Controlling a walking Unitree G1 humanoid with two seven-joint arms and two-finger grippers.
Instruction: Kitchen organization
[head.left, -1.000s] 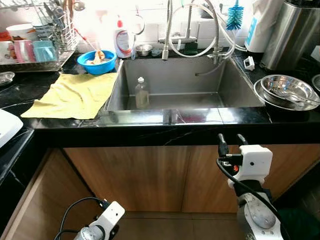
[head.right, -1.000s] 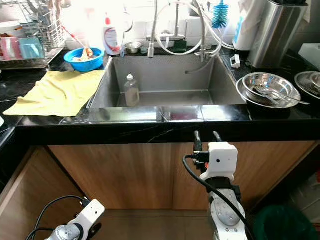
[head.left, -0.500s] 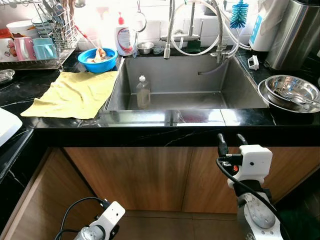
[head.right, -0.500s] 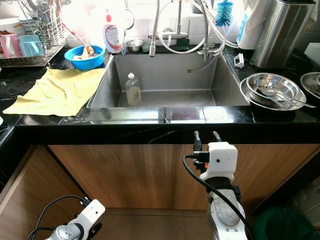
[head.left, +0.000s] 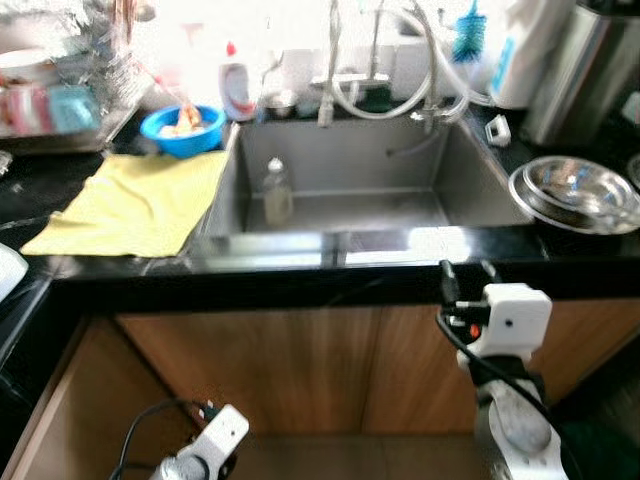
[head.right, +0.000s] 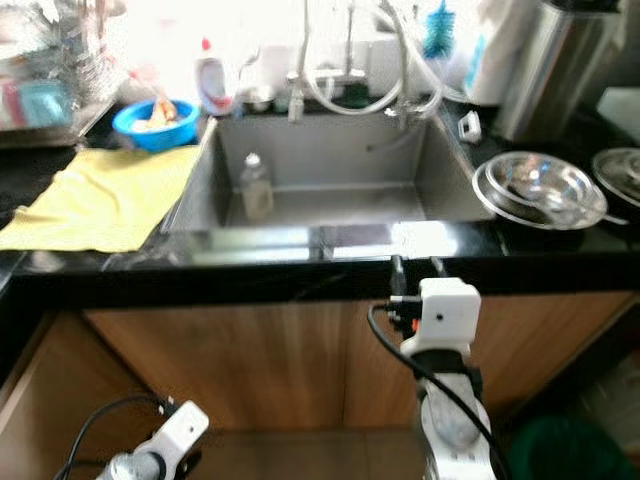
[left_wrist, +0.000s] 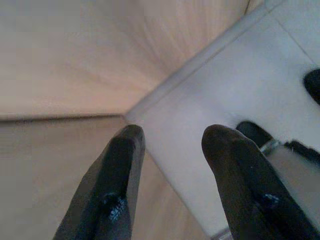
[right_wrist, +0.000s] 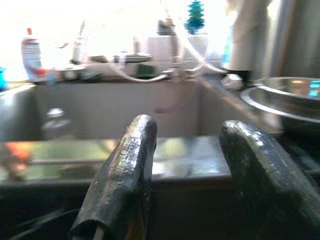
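Right gripper (head.left: 465, 272) raised in front of the worktop (head.left: 300, 280) edge, fingers (right_wrist: 125, 175) apart, nothing between them, pointing at the sink (head.left: 350, 180). From its wrist view: sink rim ahead, steel bowl (right_wrist: 285, 95) at 2 o'clock.

Left gripper (left_wrist: 172, 137) hangs low by the wooden cabinet fronts (head.left: 270, 370), fingers (left_wrist: 117, 170) apart, empty. Its wrist view looks at pale floor and wood panel.

Head views are blurred. Scene as seen from the head:
- Sink at 12 o'clock, clear plastic bottle (head.left: 277, 190) standing upright inside near the sink's left wall.
- Faucet with coiled hose (head.left: 385, 70) behind the sink, blue brush (head.left: 467, 35) at 1 o'clock.
- Yellow cloth (head.left: 135, 203) flat on the worktop at 10 o'clock, just left of the sink.
- Blue bowl (head.left: 182, 128) behind the cloth, white dish-soap bottle (head.left: 236, 85) just right of it.
- Dish rack (head.left: 70, 95) with cups at far 10 o'clock.
- Nested steel bowls (head.left: 578, 192) on the worktop at 2 o'clock, tall steel canister (head.left: 585, 65) behind them.
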